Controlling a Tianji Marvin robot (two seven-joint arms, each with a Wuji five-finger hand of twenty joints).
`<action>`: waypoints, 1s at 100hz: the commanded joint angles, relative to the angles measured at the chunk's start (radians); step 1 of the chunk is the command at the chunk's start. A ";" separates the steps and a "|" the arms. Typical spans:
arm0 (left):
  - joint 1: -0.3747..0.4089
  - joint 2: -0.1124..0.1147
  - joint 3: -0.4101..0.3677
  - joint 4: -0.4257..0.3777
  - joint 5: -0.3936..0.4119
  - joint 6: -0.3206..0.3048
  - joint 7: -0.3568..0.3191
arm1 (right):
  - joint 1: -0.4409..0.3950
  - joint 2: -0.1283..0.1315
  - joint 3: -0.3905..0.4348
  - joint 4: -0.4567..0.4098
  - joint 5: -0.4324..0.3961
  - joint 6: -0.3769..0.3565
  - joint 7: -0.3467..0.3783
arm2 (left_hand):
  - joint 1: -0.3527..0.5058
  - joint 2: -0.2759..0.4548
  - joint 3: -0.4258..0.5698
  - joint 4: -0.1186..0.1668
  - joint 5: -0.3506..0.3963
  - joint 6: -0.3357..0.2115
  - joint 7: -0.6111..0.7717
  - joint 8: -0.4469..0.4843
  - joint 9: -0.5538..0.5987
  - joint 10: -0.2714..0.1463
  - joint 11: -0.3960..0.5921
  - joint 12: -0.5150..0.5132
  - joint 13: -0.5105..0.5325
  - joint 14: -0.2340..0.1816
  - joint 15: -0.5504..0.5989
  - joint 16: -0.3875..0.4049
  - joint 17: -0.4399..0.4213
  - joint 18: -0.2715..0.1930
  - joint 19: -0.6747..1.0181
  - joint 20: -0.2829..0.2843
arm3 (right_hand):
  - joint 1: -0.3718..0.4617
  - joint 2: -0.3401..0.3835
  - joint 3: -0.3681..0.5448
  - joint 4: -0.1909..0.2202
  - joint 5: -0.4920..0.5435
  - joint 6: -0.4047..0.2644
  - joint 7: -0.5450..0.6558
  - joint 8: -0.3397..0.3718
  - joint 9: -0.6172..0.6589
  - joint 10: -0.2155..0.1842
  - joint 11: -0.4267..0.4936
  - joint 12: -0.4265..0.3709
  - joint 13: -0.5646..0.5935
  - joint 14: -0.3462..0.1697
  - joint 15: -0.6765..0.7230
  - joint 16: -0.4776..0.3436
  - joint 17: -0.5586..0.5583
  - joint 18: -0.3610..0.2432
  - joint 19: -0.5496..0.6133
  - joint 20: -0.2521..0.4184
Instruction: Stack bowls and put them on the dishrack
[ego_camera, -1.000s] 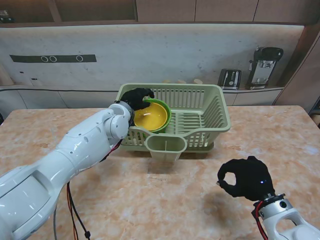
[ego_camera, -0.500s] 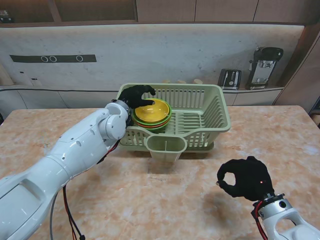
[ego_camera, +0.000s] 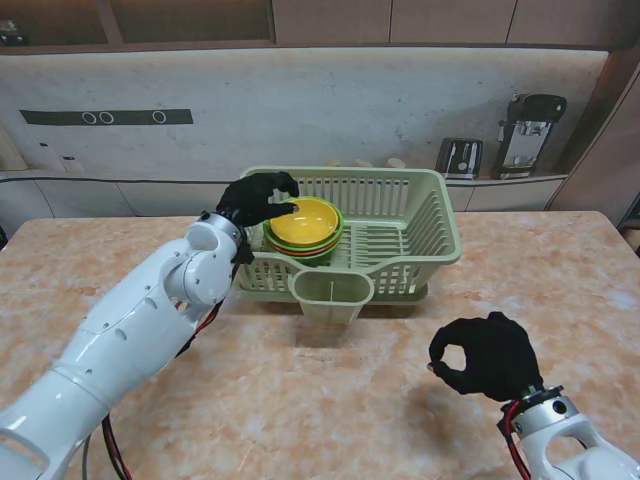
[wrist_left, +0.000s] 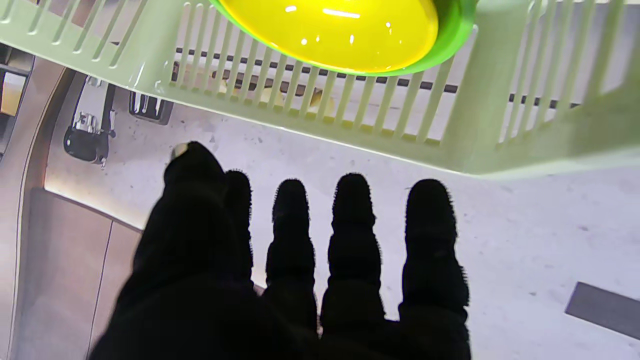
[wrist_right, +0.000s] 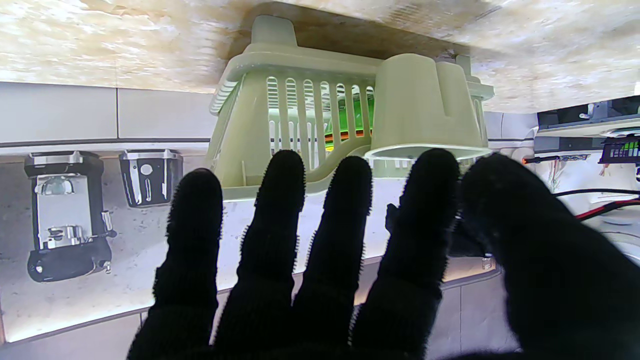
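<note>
A stack of bowls (ego_camera: 305, 228), yellow on top of green and orange, sits level in the left end of the pale green dishrack (ego_camera: 425, 215). My left hand (ego_camera: 256, 198) hovers at the rack's far left corner, just beside the stack's rim, open and holding nothing. In the left wrist view its fingers (wrist_left: 352, 225) are spread, apart from the yellow bowl (wrist_left: 330, 30) and the rack wall (wrist_left: 350, 115). My right hand (ego_camera: 487, 356) hangs over the table near me on the right, empty, thumb curled toward the index. The right wrist view shows its fingers (wrist_right: 272, 225) extended toward the dishrack (wrist_right: 250, 125).
A cutlery cup (ego_camera: 332, 293) juts from the rack's near side, also seen in the right wrist view (wrist_right: 425, 105). A toaster (ego_camera: 459, 157) and a coffee machine (ego_camera: 529, 130) stand on the back counter. The marble table (ego_camera: 330, 400) lies between my arms.
The bowl stack, tilted in my left hand a second ago, now lies flat in the rack. My left hand has let go and drawn back to the left. The right hand barely moved.
</note>
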 joint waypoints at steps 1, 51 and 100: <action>0.043 0.013 -0.010 -0.033 0.009 0.004 -0.002 | -0.004 -0.004 -0.006 0.001 -0.002 -0.005 0.017 | 0.037 0.003 -0.016 -0.005 0.032 -0.014 0.025 0.033 0.027 -0.003 0.014 0.020 0.021 -0.006 0.013 0.021 0.014 0.014 0.023 0.015 | 0.009 -0.010 0.009 -0.017 0.007 -0.021 0.020 -0.002 0.022 -0.027 -0.013 0.006 0.001 -0.016 -0.009 0.020 -0.008 -0.010 0.010 -0.005; 0.392 0.065 -0.239 -0.381 0.202 0.006 -0.011 | 0.002 -0.003 -0.014 0.000 0.000 -0.005 0.026 | 0.019 -0.002 -0.021 -0.007 0.070 -0.012 0.051 0.091 0.107 0.001 0.029 0.073 0.080 0.023 0.065 0.117 0.051 0.038 0.103 0.041 | 0.009 -0.009 0.009 -0.017 0.007 -0.020 0.020 -0.002 0.023 -0.027 -0.011 0.005 0.001 -0.015 -0.009 0.020 -0.008 -0.011 0.010 -0.004; 0.647 0.076 -0.360 -0.557 0.361 0.039 0.065 | 0.004 -0.002 -0.019 -0.002 0.000 -0.005 0.032 | -0.006 -0.003 -0.025 -0.009 0.105 -0.011 0.036 0.111 0.135 0.008 0.025 0.116 0.092 0.049 0.084 0.176 0.039 0.062 0.143 0.061 | 0.009 -0.008 0.008 -0.017 0.007 -0.020 0.021 -0.002 0.022 -0.027 -0.012 0.003 0.001 -0.015 -0.009 0.020 -0.008 -0.011 0.011 -0.004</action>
